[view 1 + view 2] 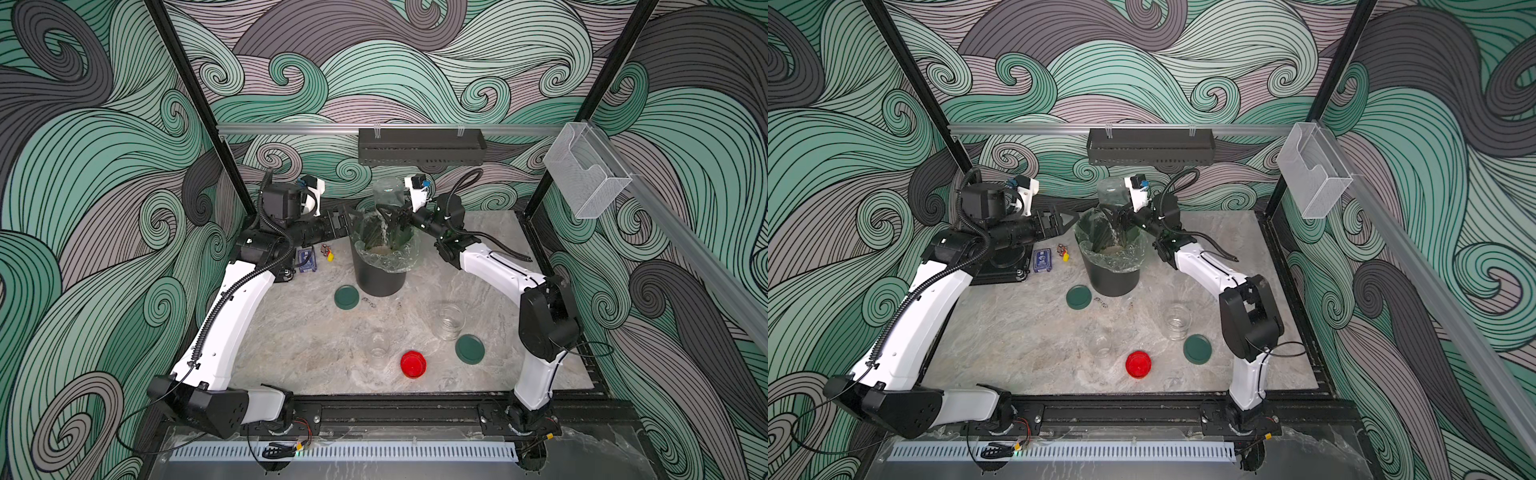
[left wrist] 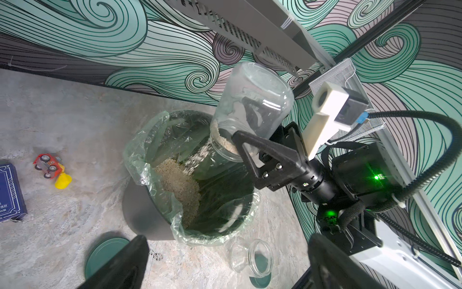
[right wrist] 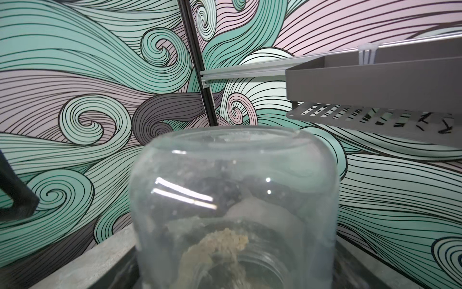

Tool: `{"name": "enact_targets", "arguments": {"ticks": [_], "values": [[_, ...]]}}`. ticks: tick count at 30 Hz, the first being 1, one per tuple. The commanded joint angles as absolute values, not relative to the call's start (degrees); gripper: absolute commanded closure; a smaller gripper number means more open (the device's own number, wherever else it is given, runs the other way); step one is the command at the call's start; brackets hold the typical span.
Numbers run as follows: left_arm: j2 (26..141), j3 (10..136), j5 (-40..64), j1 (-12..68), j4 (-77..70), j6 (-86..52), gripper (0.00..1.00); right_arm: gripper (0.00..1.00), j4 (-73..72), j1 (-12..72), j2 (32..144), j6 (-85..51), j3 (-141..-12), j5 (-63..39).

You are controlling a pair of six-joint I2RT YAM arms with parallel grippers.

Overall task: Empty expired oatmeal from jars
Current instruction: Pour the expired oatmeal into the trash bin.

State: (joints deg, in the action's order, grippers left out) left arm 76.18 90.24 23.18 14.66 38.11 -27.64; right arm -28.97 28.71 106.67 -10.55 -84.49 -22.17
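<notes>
A wide clear jar (image 1: 388, 190) (image 1: 1114, 190) (image 2: 252, 105) (image 3: 232, 195) hangs mouth-down and tilted over the black bin (image 1: 380, 280) (image 2: 140, 207). My right gripper (image 1: 394, 217) (image 2: 241, 118) is shut on its side. Oatmeal (image 2: 197, 160) streams from the mouth onto a pale heap (image 2: 180, 185) in the liner; a little clings at the neck (image 3: 220, 240). My left gripper (image 1: 350, 215) (image 1: 1068, 217) (image 2: 225, 265) hovers open and empty just left of the bin. Two lidless, empty jars stand on the table: a wide one (image 1: 450, 322) (image 2: 252, 257) and a small one (image 1: 379, 345).
Two green lids (image 1: 346, 296) (image 1: 470, 349) and a red lid (image 1: 413, 364) lie on the marble top. A blue card box (image 1: 306, 259), toy car and yellow duck (image 1: 327, 252) sit left of the bin. A grey shelf (image 1: 422, 145) hangs above the held jar. Dark crumbs (image 1: 370, 301) lie in front of the bin.
</notes>
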Motion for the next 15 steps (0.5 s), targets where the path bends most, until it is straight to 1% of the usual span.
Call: {"name": "enact_targets", "arguments": {"ticks": [1, 7, 9, 11, 15], "values": [[74.9, 89.5, 23.3, 14.2, 37.5, -26.2, 0.02, 0.68, -35.6, 29.0, 102.8, -15.4, -84.3, -19.9], [74.7, 88.5, 23.3, 14.2, 37.3, -26.2, 0.01, 0.68, -36.6, 30.2, 102.2, -17.6, -80.9, -18.1], [74.6, 88.2, 23.5, 14.3, 37.0, -26.4, 0.01, 0.67, -37.5, 30.9, 102.5, -16.2, -80.1, -18.2], [74.6, 87.9, 23.6, 14.3, 36.8, -26.6, 0.01, 0.67, -40.7, 31.4, 103.1, -13.3, -79.1, -20.0], [74.2, 87.0, 24.2, 14.3, 36.1, -26.9, 0.01, 0.69, -50.1, 30.9, 105.0, -11.0, -78.3, -24.3]]}}
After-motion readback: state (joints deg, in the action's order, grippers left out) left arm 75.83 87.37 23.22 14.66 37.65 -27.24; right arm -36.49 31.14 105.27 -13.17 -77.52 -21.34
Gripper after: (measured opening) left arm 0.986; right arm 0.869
